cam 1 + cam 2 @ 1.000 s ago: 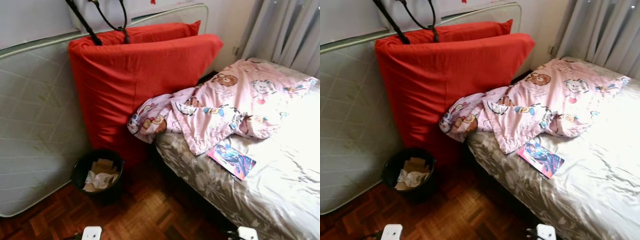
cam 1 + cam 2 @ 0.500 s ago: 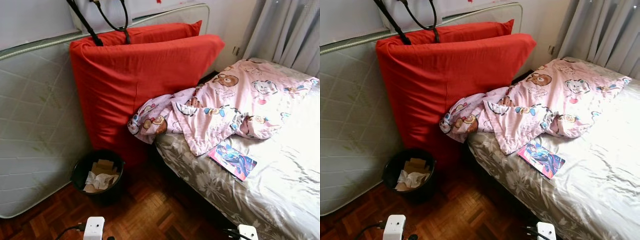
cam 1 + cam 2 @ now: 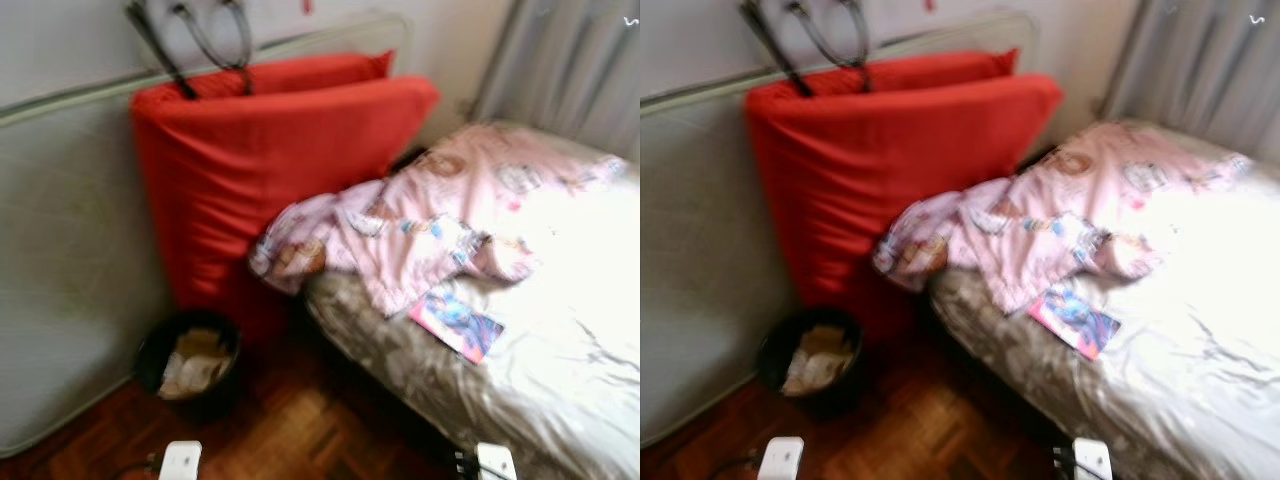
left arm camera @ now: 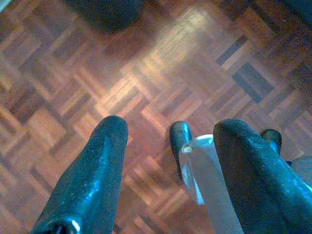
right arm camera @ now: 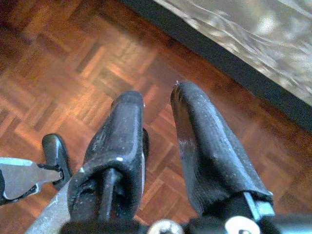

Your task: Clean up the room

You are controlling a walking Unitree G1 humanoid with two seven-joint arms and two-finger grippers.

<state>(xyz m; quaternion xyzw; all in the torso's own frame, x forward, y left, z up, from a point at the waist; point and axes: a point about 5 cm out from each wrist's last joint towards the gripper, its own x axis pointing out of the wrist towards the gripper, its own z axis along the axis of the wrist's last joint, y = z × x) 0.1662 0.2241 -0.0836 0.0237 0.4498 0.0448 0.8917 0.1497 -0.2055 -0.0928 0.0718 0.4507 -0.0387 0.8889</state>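
A colourful comic book [image 3: 458, 322] lies flat on the bed's silvery sheet [image 3: 560, 330], just below a crumpled pink cartoon blanket [image 3: 440, 215] that spills over the bed's near corner. A black waste bin [image 3: 188, 358] holding crumpled paper stands on the parquet to the left of the bed. Both arms hang low at the picture's bottom edge. My left gripper [image 4: 170, 129] is open over bare floor, fingers wide apart. My right gripper [image 5: 157, 95] hangs beside the bed's edge [image 5: 229, 63], its fingers a little apart with nothing between them.
Two big red cushions [image 3: 270, 170] lean against an upright mattress [image 3: 70, 260] by the wall. Black straps [image 3: 200, 40] hang above them. Grey curtains [image 3: 570, 70] close the far right. Parquet floor [image 3: 310, 430] lies open between bin and bed.
The head views have turned blurry and shifted slightly, so the camera is moving. Nothing in the room has moved and both arms still hang low.
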